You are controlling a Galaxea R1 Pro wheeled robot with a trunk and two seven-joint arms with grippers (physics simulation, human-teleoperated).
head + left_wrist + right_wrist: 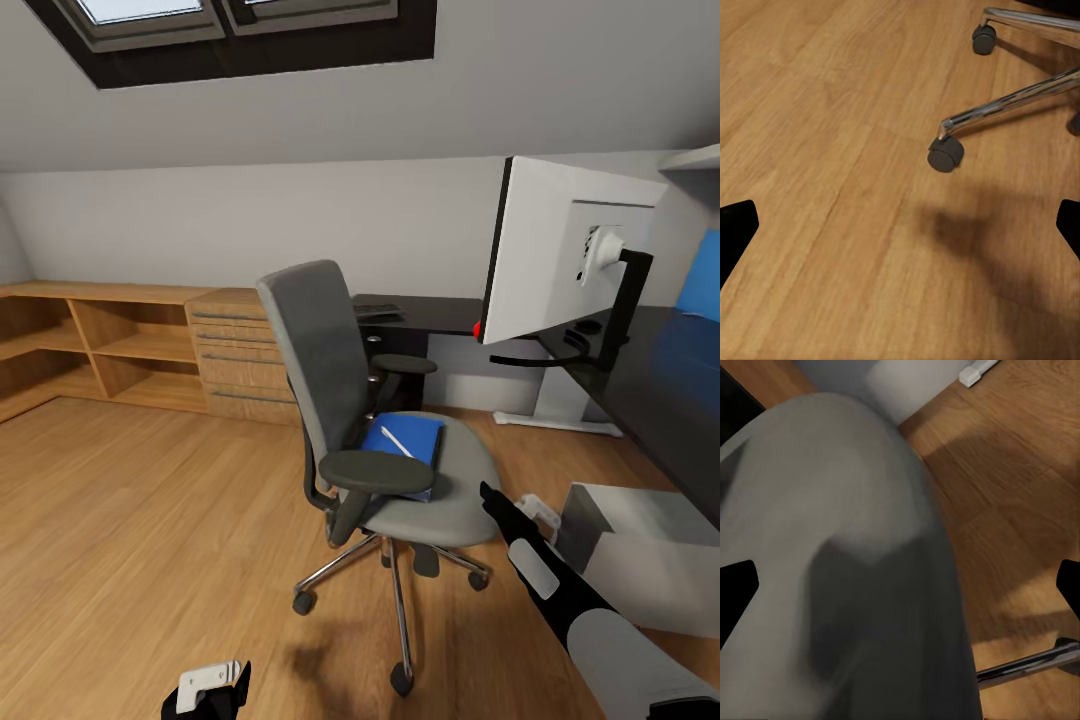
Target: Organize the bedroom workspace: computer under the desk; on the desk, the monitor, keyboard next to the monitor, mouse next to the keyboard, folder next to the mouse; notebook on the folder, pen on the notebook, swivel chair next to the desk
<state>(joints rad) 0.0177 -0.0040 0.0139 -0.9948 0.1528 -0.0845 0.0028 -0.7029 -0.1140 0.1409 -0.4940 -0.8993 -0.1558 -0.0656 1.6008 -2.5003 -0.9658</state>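
Note:
The swivel chair (330,400) stands mid-floor, a little off the desk (665,350). On its seat lies the blue folder (410,455) with the pale pen (397,441) across it. The monitor (560,255) stands on the desk, its white back toward me. The keyboard (378,312) lies on the desk's far wing. A pale box, seemingly the computer (640,550), sits on the floor by the desk. My right gripper (492,498) hovers open at the seat's (847,547) front edge. My left gripper (215,690) hangs open low over the floor near a caster (945,154). The notebook is out of view.
A light wooden drawer cabinet (240,355) and open shelves (90,345) line the back wall. Wooden floor (130,520) spreads to the left of the chair. The chair's chrome legs (1012,101) splay out over the floor. The desk's white foot (979,371) rests behind the seat.

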